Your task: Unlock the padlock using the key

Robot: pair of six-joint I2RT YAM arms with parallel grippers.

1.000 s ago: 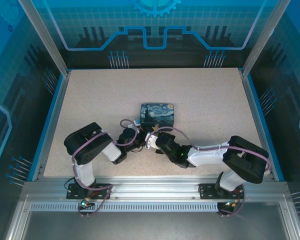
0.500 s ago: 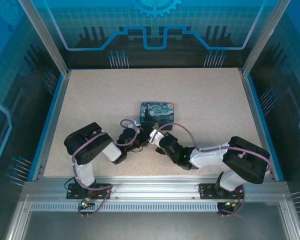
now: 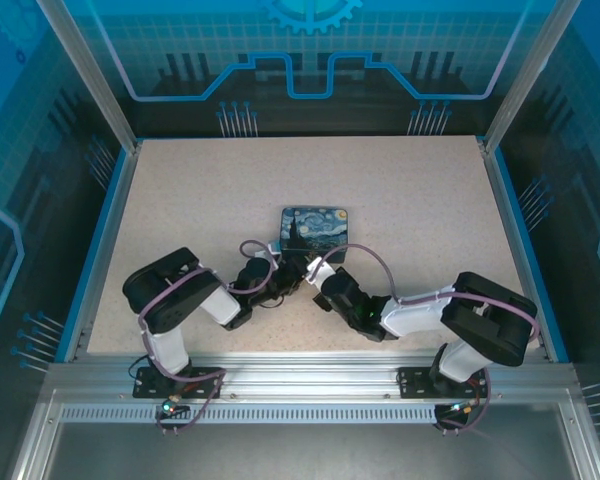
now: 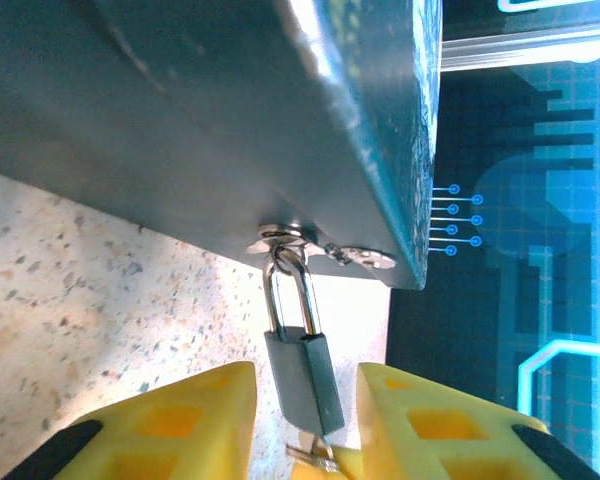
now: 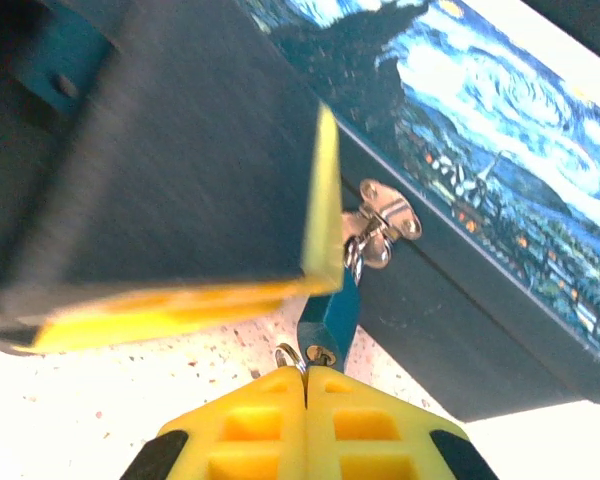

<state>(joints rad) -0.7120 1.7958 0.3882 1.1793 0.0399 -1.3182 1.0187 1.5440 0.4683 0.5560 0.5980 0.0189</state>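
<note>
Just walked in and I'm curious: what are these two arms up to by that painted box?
They're working on a padlock hanging from the hasp of the tin. The left gripper is open, a finger on each side of the padlock. The right gripper is shut at the padlock's bottom, apparently pinching the key. The shackle looks closed.

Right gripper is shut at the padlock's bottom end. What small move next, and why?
Probably close the left gripper on the padlock: its fingers straddle the body without touching, so the lock hangs loose from the hasp and would likely swing under the right gripper.
</note>
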